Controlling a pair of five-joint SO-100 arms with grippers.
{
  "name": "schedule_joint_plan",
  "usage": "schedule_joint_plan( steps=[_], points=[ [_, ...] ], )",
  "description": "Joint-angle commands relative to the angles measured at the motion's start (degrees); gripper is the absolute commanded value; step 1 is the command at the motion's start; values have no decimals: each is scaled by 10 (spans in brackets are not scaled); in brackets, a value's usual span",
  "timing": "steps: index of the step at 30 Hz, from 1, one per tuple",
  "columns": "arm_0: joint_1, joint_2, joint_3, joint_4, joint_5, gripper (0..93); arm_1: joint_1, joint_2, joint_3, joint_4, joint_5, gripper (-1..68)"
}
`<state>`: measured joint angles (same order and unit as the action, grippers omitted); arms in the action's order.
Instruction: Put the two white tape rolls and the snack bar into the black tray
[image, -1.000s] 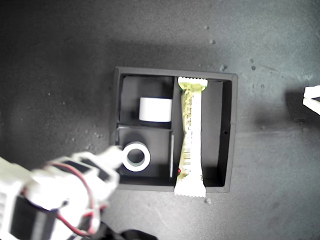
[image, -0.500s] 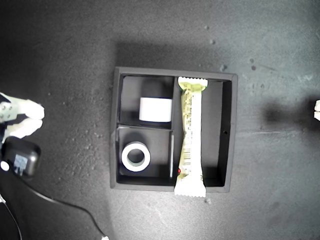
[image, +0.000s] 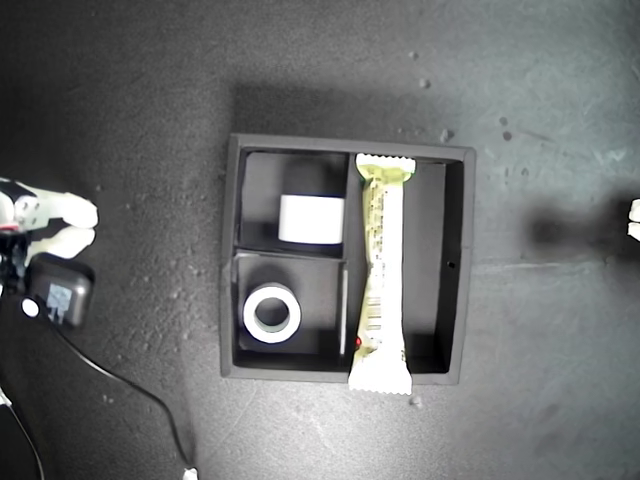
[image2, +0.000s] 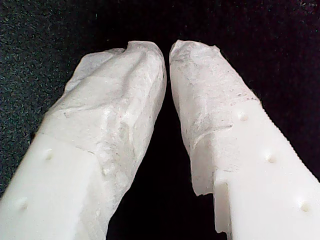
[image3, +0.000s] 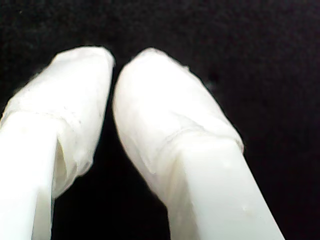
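The black tray (image: 456, 270) sits mid-table in the exterior view. One white tape roll (image: 310, 218) stands on its edge in the small compartment at the tray's upper left. The other white tape roll (image: 271, 313) lies flat in the small compartment below it. The snack bar (image: 383, 275) lies along the long compartment, its lower end over the rim. My first gripper (image2: 166, 50) and my second gripper (image3: 114, 60) are both shut on nothing over bare black surface. An arm's white fingers (image: 68, 225) show at the exterior view's left edge, far from the tray.
A small black camera block (image: 60, 290) with a cable (image: 130, 385) hangs just below those fingers in the exterior view. A sliver of another white arm (image: 634, 220) shows at that view's right edge. Black tabletop surrounds the tray.
An arm that hung over the tray's lower left corner beside the flat roll has pulled back to the exterior view's left edge. The white part at the right edge has also withdrawn.
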<state>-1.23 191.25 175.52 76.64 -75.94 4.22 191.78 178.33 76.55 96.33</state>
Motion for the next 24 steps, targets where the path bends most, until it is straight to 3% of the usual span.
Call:
schedule_joint_plan(
  steps=[1, 7, 11, 24],
  points=[
    [-7, 25, 43, -4, -43, 1, 2, 2, 7, 3, -23, 10],
    [4, 28, 43, 33, -127, 73, 1, 2, 7, 3, -26, 10],
    [7, 28, 43, 33, 12, 73, 1, 2, 7, 3, -26, 10],
    [7, 29, 43, 33, 16, 73, 1, 2, 7, 3, -26, 10]
  ],
)
